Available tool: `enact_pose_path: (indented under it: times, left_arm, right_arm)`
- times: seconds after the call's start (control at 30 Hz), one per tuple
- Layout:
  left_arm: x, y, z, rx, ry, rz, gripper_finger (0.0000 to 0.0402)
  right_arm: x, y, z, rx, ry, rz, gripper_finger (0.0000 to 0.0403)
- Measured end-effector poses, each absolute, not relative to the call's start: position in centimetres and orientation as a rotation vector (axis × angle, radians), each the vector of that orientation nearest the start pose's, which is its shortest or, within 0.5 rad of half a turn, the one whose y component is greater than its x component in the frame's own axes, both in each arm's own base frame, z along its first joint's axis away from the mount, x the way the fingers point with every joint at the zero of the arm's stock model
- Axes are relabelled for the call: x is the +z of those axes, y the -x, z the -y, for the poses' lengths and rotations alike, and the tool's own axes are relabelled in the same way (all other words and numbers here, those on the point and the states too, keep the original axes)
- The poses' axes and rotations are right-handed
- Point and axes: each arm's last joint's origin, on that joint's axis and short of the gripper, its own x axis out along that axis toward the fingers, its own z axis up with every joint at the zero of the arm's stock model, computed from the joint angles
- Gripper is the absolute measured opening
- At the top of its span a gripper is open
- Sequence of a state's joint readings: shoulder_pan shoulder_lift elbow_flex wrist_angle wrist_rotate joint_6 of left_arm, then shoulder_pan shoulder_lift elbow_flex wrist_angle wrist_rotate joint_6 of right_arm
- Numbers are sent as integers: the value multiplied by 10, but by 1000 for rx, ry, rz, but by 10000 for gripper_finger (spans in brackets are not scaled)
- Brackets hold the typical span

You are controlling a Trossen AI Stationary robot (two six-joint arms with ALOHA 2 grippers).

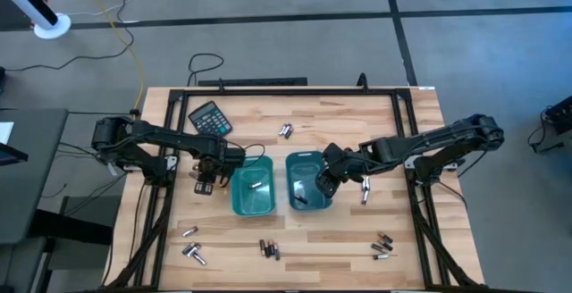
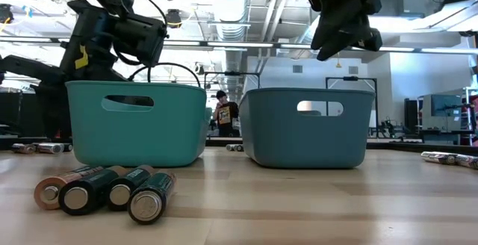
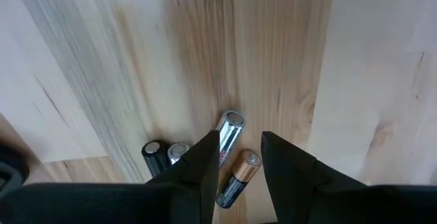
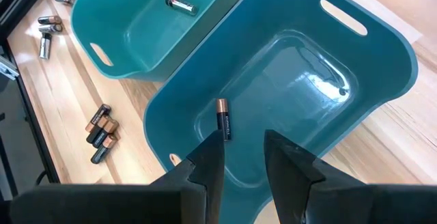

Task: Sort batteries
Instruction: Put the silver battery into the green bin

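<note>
Two teal bins stand side by side mid-table, the left bin (image 1: 252, 193) and the right bin (image 1: 308, 186). A silvery battery (image 4: 181, 4) lies in the left bin. A dark copper-ended battery (image 4: 222, 118) lies in the right bin. My left gripper (image 3: 240, 137) points down at the table just left of the left bin and is open. A dark copper-ended battery (image 3: 239, 177) lies between its fingers, a silvery battery (image 3: 229, 130) beside one finger, and two more batteries (image 3: 166, 156) close by. My right gripper (image 4: 244, 138) hangs open over the right bin, holding nothing.
A black calculator (image 1: 211, 119) lies at the far left. Loose batteries lie near the far edge (image 1: 285, 130), along the near edge (image 1: 192, 251) (image 1: 269, 249) (image 1: 382, 245), and right of the right bin (image 1: 365, 188). A black frame rail (image 1: 170, 123) borders the table.
</note>
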State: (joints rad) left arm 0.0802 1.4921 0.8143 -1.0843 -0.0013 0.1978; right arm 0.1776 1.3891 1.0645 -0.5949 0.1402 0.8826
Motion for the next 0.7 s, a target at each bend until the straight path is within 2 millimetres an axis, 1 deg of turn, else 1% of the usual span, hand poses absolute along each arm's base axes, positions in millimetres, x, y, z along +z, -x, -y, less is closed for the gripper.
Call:
enact_pose_path:
  times: [0.43,0.7]
  left_arm:
    - [164,-211,-17,-107,-86,-1733,102]
    - [164,-211,-13,-117,-105,-1731,102]
  right_arm:
    - [266,-279,-46,-365,-684,-847,121]
    - [266,-279,-45,-371,-695,-845,121]
